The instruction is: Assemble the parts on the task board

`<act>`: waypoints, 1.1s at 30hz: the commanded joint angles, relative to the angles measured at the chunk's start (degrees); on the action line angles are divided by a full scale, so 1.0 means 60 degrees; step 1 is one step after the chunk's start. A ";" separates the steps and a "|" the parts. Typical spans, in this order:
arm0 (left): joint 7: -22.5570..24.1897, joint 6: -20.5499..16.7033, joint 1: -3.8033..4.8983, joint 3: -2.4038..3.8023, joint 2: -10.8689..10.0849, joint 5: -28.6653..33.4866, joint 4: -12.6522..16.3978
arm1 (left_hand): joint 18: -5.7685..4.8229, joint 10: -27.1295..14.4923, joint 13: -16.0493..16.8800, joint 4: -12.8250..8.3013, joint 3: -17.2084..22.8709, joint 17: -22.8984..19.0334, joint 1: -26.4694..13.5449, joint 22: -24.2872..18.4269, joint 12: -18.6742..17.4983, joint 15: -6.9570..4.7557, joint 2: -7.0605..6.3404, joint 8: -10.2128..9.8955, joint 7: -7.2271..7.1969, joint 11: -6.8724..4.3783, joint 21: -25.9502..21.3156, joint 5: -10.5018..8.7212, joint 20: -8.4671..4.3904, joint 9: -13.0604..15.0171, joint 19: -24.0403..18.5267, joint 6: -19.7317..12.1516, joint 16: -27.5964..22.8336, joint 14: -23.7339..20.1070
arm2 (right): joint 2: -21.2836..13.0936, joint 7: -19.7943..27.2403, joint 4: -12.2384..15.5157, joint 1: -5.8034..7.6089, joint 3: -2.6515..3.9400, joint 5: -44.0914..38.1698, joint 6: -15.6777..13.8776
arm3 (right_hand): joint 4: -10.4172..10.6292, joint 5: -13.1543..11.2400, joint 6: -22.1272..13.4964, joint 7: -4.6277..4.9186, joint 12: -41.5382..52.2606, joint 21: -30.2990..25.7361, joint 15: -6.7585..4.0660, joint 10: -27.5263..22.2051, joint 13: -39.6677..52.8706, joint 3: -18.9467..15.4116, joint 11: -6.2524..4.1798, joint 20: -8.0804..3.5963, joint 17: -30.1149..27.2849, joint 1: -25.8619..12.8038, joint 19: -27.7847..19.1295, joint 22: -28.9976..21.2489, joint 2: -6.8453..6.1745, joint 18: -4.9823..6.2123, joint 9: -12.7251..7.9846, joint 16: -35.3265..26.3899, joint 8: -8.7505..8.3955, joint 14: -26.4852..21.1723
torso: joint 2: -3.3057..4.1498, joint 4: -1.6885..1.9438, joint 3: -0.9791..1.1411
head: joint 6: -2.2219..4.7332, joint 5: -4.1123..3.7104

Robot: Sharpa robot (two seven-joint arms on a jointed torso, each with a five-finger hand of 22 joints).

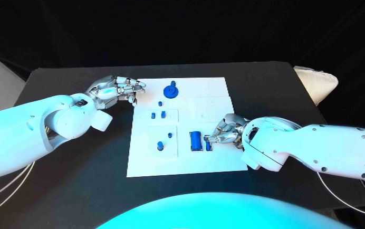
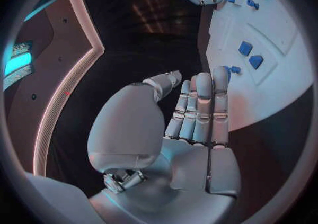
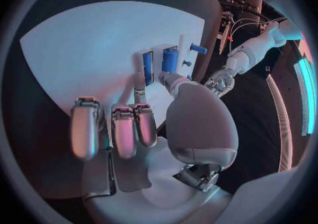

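Observation:
The white task board [image 1: 220, 160] lies in the middle of the black table. On it are a round blue part with a knob [image 1: 171, 89], several small blue parts [image 1: 157, 115], a blue block [image 1: 195, 140] and a narrow blue strip [image 1: 208, 142]. My right hand [image 1: 225, 132] hovers over the board just right of the strip. In the right wrist view one finger [image 3: 140, 87] and the thumb reach up to the strip [image 3: 147, 68] and the block [image 3: 169, 60], while the other fingers curl in. My left hand [image 1: 118, 89] hovers at the board's far left corner, palm bare [image 2: 192, 128].
Black table [image 1: 76, 187] surrounds the board [image 2: 265, 86] on all sides. A pale cushion-like object [image 1: 316, 84] sits off the table's right edge. The board's far right part [image 3: 99, 49] is bare white.

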 commanded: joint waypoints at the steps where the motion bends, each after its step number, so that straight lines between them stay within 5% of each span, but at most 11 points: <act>1: 0.0037 0.0152 0.0003 0.0006 0.0007 -0.0012 0.0026 | 0.0068 -0.0026 -0.0018 0.0065 -0.0012 -0.0014 0.0056 -0.0014 0.0033 -0.0016 -0.0052 0.0050 -0.0031 -0.0013 -0.0041 0.0042 0.0000 -0.0020 0.0090 -0.0060 -0.0019 -0.0068 | 0.0024 0.0097 0.0031 -0.0009 0.0000 -0.0097 0.0204 | 0.0003 0.0035 0.0056 0.0009 0.0026 0.0029 -0.0030 0.0702 0.2149 -0.0037 -0.0080 -0.0058 0.2516 -0.0099 0.0609 0.2092 -0.0011 -0.0177 -0.0012 0.0059 -0.0034 0.0997 | -0.0001 -0.0002 0.0003 | 0.0002 -0.0005; 13: 0.0120 0.0073 0.0003 0.0006 0.0016 -0.0008 0.0014 | 0.0068 -0.0026 -0.0018 0.0065 -0.0012 -0.0014 0.0056 -0.0014 0.0033 -0.0016 -0.0052 0.0050 -0.0031 -0.0013 -0.0041 0.0042 0.0000 -0.0020 0.0090 -0.0060 -0.0019 -0.0068 | -0.0416 0.0693 -0.0026 -0.0005 0.0000 -0.0380 0.0116 | -0.0041 0.0119 -0.0095 0.0056 -0.0287 -0.0350 -0.0007 0.0550 0.1976 -0.0329 -0.0045 -0.0046 0.2516 -0.0019 0.0515 0.2002 -0.0128 -0.0112 -0.0061 0.0059 -0.0114 0.0997 | -0.0013 0.0001 0.0003 | 0.0002 -0.0016; 17: 0.0348 -0.0112 0.0003 0.0006 0.0051 0.0108 -0.0027 | 0.0067 -0.0026 -0.0019 0.0067 -0.0012 -0.0015 0.0058 -0.0015 0.0036 -0.0015 -0.0051 0.0055 -0.0031 -0.0013 -0.0044 0.0042 0.0001 -0.0021 0.0090 -0.0061 -0.0021 -0.0069 | -0.0725 0.1919 -0.0090 0.0047 0.0004 0.0216 0.0028 | -0.0037 0.0214 -0.0585 0.0248 -0.0619 -0.0911 0.0126 0.0359 0.1794 -0.0825 0.0119 0.0055 0.2417 0.0285 0.0365 0.1870 -0.0067 -0.0024 -0.0176 -0.0021 -0.0365 0.0970 | -0.0031 -0.0019 0.0005 | 0.0002 -0.0001; 22: 0.0857 -0.0572 0.0002 0.0006 0.0133 0.0466 -0.0112 | 0.0066 -0.0014 -0.0017 0.0087 -0.0024 -0.0016 0.0034 -0.0017 0.0047 -0.0012 -0.0053 0.0060 -0.0031 -0.0012 -0.0049 0.0035 0.0003 -0.0022 0.0089 -0.0061 -0.0020 -0.0070 | -0.0870 0.4485 -0.0497 0.0290 0.0010 0.1760 0.0186 | -0.0077 0.0189 -0.0917 0.0405 -0.1076 -0.2120 0.0261 0.0049 0.1537 -0.1048 0.0266 0.0183 0.2066 0.0841 0.0024 0.1584 0.0109 0.0172 -0.0240 -0.0315 -0.0502 0.0862 | -0.0080 -0.0051 0.0009 | 0.0002 0.0001; 27: 0.1535 -0.1280 0.0002 0.0007 0.0280 0.0900 -0.0209 | 0.0064 0.0002 -0.0015 0.0093 -0.0027 -0.0018 0.0029 -0.0020 0.0059 -0.0011 -0.0053 0.0061 -0.0037 -0.0017 -0.0056 0.0033 0.0006 -0.0024 0.0081 -0.0065 -0.0026 -0.0082 | -0.0558 0.7004 -0.1474 0.0507 0.0054 0.3934 0.0257 | -0.0299 -0.0272 -0.1282 0.0613 -0.3524 -0.6301 0.0445 -0.1674 0.0076 -0.0730 0.0454 0.0381 -0.0014 0.1926 -0.1369 0.0425 0.0438 0.0798 -0.0277 -0.2269 -0.0551 -0.0089 | -0.0214 -0.0098 -0.0010 | 0.0033 0.0057; 29: 0.1879 -0.1725 0.0002 0.0008 0.0360 0.1055 -0.0264 | 0.0064 0.0042 -0.0010 0.0085 -0.0017 -0.0025 0.0051 -0.0026 0.0085 -0.0017 -0.0047 0.0071 -0.0049 -0.0032 -0.0072 0.0034 0.0006 -0.0025 0.0059 -0.0063 -0.0043 -0.0116 | -0.0336 0.7689 -0.1990 0.0546 0.0094 0.4620 0.0272 | -0.0409 -0.0792 -0.1341 0.0659 -0.4845 -0.8117 0.0463 -0.2554 -0.0813 -0.0467 0.0482 0.0433 -0.0855 0.2252 -0.1973 -0.0221 0.0569 0.1036 -0.0265 -0.3167 -0.0496 -0.0545 | -0.0258 -0.0109 -0.0021 | 0.0176 0.0081; 30: 0.2070 -0.1977 0.0003 0.0009 0.0414 0.1168 -0.0312 | 0.0072 0.0197 0.0011 0.0031 0.0013 -0.0032 0.0139 -0.0025 0.0164 -0.0049 -0.0032 0.0137 -0.0081 -0.0075 -0.0081 0.0035 -0.0008 -0.0008 0.0038 0.0032 -0.0058 -0.0151 | -0.0193 0.8023 -0.2313 0.0561 0.0127 0.4925 0.0273 | -0.0490 -0.0948 -0.1477 0.0705 -0.6436 -0.9750 0.0512 -0.3578 -0.1887 -0.0268 0.0537 0.0467 -0.1962 0.2460 -0.2543 -0.0870 0.0555 0.1241 -0.0287 -0.4413 -0.0518 -0.1186 | -0.0274 -0.0110 -0.0017 | 0.0299 0.0107; 33: 0.2440 -0.2484 0.0005 0.0012 0.0581 0.1453 -0.0526 | 0.0063 0.0368 -0.0020 -0.0033 0.0065 -0.0145 0.0217 -0.0048 0.0171 -0.0084 -0.0070 0.0199 -0.0143 -0.0129 -0.0172 0.0034 -0.0042 -0.0010 -0.0126 0.0114 -0.0324 -0.0407 | 0.0238 0.8758 -0.3226 0.0587 0.0239 0.5639 0.0255 | -0.0530 -0.1424 -0.1715 0.0734 -0.8246 -1.0676 0.0617 -0.4359 -0.3538 0.0183 0.0612 0.0595 -0.4248 0.2675 -0.2912 -0.1813 0.0416 0.1250 -0.0404 -0.7336 -0.0594 -0.2469 | -0.0300 -0.0118 0.0000 | 0.0625 0.0180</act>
